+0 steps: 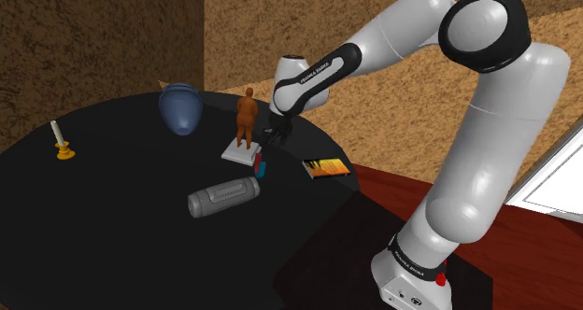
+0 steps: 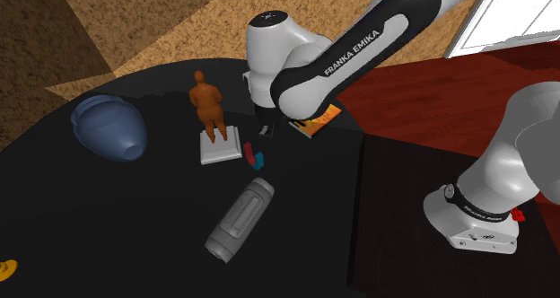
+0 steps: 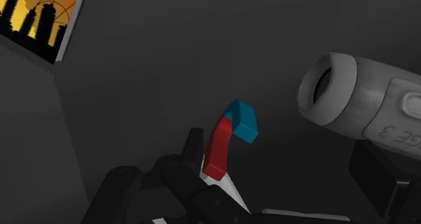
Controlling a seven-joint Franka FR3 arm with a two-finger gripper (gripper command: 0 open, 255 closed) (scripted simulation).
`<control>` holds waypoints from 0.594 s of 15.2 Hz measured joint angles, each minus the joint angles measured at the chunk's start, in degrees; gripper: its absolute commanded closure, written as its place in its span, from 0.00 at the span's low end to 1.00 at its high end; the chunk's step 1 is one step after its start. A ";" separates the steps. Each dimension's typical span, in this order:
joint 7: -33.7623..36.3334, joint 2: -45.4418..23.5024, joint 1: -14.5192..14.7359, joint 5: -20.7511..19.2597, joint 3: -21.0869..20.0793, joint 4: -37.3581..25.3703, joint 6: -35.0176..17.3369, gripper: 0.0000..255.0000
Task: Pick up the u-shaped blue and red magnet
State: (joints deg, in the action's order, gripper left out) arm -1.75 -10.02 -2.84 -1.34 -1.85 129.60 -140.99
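Jaws: whether they are released or clenched cannot be told; they are black against the black table.
Gripper (image 1: 274,138) (image 2: 266,133): hangs over the table, pointing down, just above the magnet and not holding it.
Magnet (image 1: 261,168) (image 2: 254,154) (image 3: 229,138): lies on the table below the gripper, just beside a corner of the white base.
Magnet, direction: its long axis runs from the red half, next to the base, to the blue half, which points toward the grey cylinder; which way the open end faces cannot be told.
Magnet, look: a small curved bar, smooth, with squared ends.
White base (image 1: 241,149) (image 2: 220,148) (image 3: 228,189): a flat square slab.
Figure (image 1: 247,117) (image 2: 208,103): an orange standing person, upright on the white base.
Grey cylinder (image 1: 222,197) (image 2: 240,218) (image 3: 364,101): lies on its side near the magnet, apart from it; fine-grained skin, one hollow round end, raised lettering on a smoother panel.
Book (image 1: 327,167) (image 2: 319,123) (image 3: 40,17): thin and flat at the table's edge, with a black skyline on an orange cover.
Vase (image 1: 181,107) (image 2: 109,127): blue, rounded, tipped on its side, well apart from the magnet.
Candle (image 1: 62,142): white, upright in a golden holder, far across the table.
Table (image 1: 112,233) (image 2: 108,224) (image 3: 169,67): round, plain black.
Walls (image 1: 103,37): brown, rough and speckled.
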 measured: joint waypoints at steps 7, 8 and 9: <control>0.24 -15.05 -0.15 -0.94 0.72 -9.72 -3.87 0.00; 0.31 -15.96 -0.10 -1.00 0.75 -10.03 -4.42 0.00; 0.33 -17.00 -0.10 -1.04 0.79 -10.54 -4.93 0.00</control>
State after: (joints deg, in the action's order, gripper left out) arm -1.42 -27.02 -2.93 -2.38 -1.06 119.06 -145.92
